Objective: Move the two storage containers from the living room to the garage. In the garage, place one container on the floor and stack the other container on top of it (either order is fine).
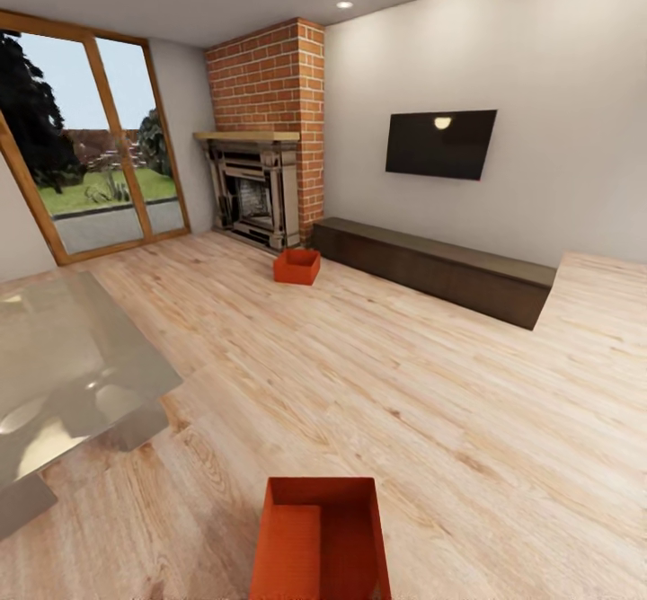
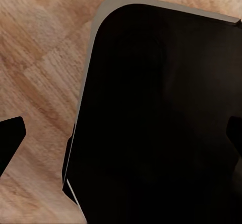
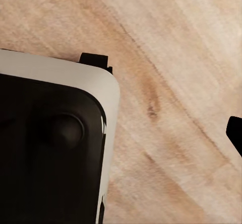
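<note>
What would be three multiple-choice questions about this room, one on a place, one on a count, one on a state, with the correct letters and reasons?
1. Where does the far storage container stand?
A. On the bench
B. On the wood floor in front of the fireplace
C. On the glass table

2. How many orange-red containers are in the head view?
A. One
B. Two
C. Three

3. What state is the near container in?
A. Open-topped and empty
B. Covered by a lid
C. Stacked on the other

Answers:
1 B: the far storage container sits on the wood floor before the fireplace, beside the end of the bench.
2 B: it and the near container are the two.
3 A: its inside shows bare, and it stands alone on the floor.
</note>
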`<state>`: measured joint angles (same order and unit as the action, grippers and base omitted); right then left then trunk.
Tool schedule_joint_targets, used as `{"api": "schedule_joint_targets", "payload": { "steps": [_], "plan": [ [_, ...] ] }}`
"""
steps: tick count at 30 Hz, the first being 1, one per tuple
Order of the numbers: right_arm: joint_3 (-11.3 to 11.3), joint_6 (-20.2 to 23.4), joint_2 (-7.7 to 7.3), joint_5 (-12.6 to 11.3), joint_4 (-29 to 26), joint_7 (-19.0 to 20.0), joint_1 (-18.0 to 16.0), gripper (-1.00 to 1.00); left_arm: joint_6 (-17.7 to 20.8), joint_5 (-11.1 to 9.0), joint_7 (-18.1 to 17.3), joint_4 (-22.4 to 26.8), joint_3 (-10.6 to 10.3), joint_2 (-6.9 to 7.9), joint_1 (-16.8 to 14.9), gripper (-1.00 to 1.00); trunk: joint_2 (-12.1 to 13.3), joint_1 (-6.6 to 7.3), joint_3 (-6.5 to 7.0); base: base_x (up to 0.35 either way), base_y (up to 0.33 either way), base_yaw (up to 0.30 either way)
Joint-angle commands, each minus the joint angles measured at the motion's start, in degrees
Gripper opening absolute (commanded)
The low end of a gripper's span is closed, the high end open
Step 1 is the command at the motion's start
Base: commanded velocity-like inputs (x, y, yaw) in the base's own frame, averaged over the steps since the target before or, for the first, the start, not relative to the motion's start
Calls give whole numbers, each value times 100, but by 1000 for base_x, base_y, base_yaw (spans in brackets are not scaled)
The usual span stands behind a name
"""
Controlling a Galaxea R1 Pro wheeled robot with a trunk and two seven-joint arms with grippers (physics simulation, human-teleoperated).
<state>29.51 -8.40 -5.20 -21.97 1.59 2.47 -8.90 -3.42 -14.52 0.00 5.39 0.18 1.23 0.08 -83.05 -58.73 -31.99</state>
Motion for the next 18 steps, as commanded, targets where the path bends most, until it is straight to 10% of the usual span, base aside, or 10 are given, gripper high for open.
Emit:
{"api": "schedule_joint_targets", "payload": {
  "steps": [1, 18],
  "plan": [
    [44, -32, 2, -60, 17, 26, -6, 100, -9, -24, 0, 5, -1, 0, 1, 100, -3, 0, -14, 0, 0, -5],
    [46, -22, -8, -53, 17, 85, -6, 100, -9, -24, 0, 5, -1, 0, 1, 100, -3, 0, -170, 0, 0, 0]
  ]
}}
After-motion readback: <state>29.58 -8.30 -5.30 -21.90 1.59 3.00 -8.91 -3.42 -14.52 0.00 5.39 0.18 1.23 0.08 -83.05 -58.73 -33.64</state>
